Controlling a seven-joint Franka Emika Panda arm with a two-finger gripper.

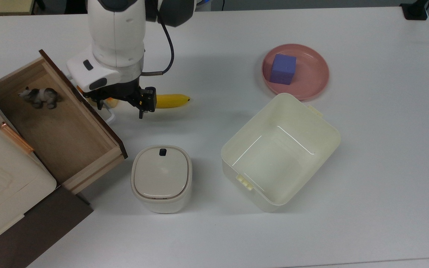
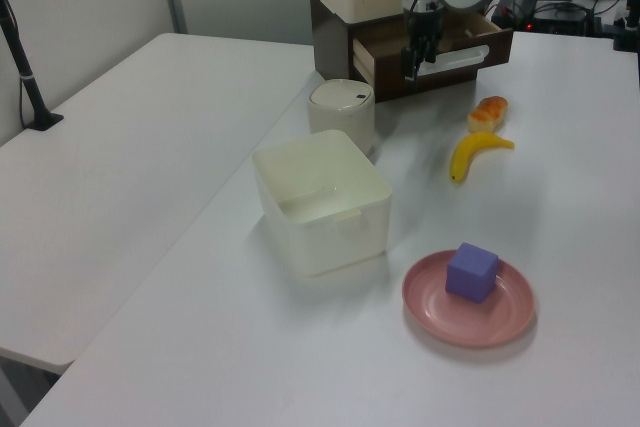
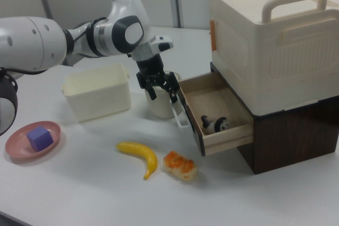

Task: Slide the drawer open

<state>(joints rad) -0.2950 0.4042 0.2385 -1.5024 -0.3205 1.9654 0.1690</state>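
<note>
Claw (image 3: 160, 83) is spread, fingers apart, holding nothing. It hangs just in front of the drawer's (image 1: 50, 126) dark front panel, near the white loop handle (image 3: 180, 115); whether a finger touches the handle cannot be told. In the right view both fingers (image 3: 173, 84) point down, above the table (image 1: 367, 156) surface.

Drawer is pulled well out of the dark brown cabinet (image 3: 296, 130), which sits at the table edge on the top view's left. Light-wood interior exposed. A small black-and-white animal figure (image 1: 39, 96) lies inside, toward the drawer's far corner in the top view. A cream case with handles (image 3: 275, 41) is stacked on the cabinet.

Banana (image 1: 169, 100) lies on the table just beside the claw, partly hidden by the arm (image 1: 116, 33) in the top view. An orange-topped food piece (image 3: 180, 165) rests near the banana, in front of the drawer.

Small lidded white container (image 1: 161, 178) stands near the drawer's open corner. Cream plastic bin (image 1: 237, 149) sits mid-table, open. Pink plate (image 1: 311, 80) with a purple cube (image 1: 283, 69) on it lies beyond the bin, toward the table's far edge in the top view.
</note>
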